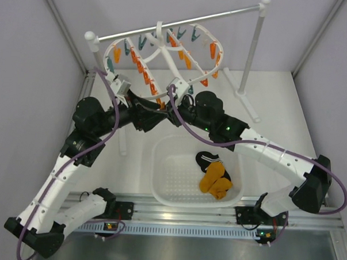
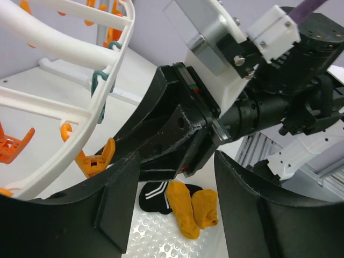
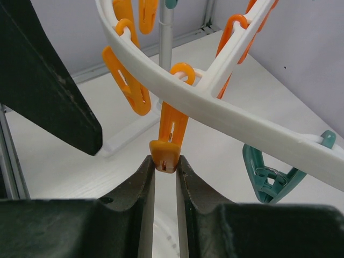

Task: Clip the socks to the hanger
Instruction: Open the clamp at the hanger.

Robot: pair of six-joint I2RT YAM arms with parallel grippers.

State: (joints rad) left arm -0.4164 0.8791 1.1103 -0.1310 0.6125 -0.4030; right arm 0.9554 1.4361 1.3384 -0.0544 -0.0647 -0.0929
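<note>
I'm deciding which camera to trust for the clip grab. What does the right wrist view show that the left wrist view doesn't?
Only the right wrist view: the right gripper's fingertips shut on the lower end of an orange clothespin.
Only the left wrist view: the open left gripper, plus the mustard socks and a black striped sock lying in the basket.
Both: the white hanger.
</note>
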